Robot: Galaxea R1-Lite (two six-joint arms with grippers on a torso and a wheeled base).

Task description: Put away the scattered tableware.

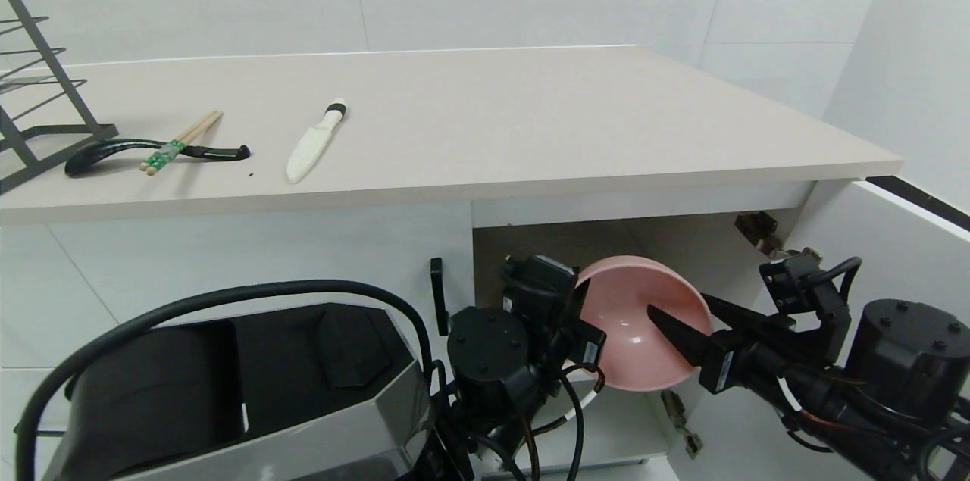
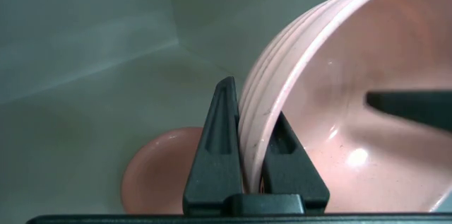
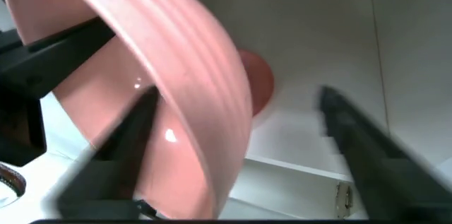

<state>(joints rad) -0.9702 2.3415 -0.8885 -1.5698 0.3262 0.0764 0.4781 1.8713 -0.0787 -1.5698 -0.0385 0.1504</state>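
The left hand (image 2: 251,107) is clamping the tilted pink bowl (image 1: 633,314) by its rim at the open cabinet (image 1: 553,238) under the bench (image 1: 485,125). The right hand (image 1: 678,305) is straddling the opposite rim, fingers apart.

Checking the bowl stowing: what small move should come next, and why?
Probably shut the right gripper on the pink bowl: its open fingers straddle the bowl's wall, while the left gripper pinches the opposite rim.

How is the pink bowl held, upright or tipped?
Tipped on edge: the bowl faces sideways, its rim pinched by the left gripper.
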